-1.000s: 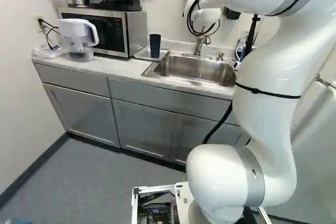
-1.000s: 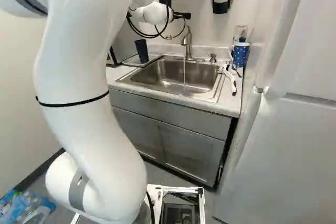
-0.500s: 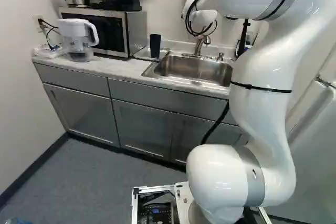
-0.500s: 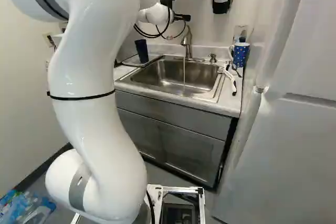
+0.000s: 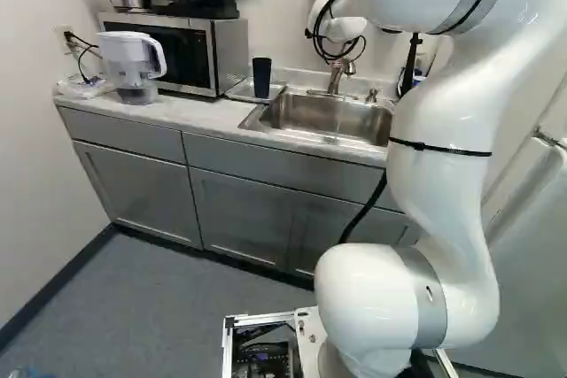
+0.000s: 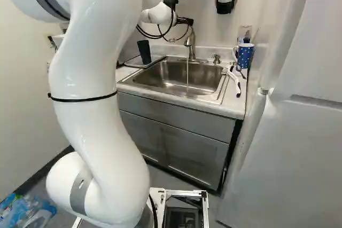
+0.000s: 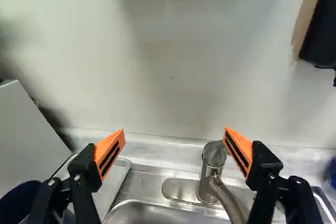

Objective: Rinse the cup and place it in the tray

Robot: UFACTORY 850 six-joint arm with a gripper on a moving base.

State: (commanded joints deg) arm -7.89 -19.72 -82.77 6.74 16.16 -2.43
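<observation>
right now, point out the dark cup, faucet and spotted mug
Dark cup (image 5: 261,78): left base view, on its side wall.
Faucet (image 6: 191,45): right base view, on its upright body.
Spotted mug (image 6: 245,55): right base view, on its outer wall.

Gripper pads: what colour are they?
The pads are orange with dark stripes; the wrist view shows them best.

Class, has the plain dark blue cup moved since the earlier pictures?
No: in the left base view, the dark blue cup keeps its place beside the sink.
</observation>
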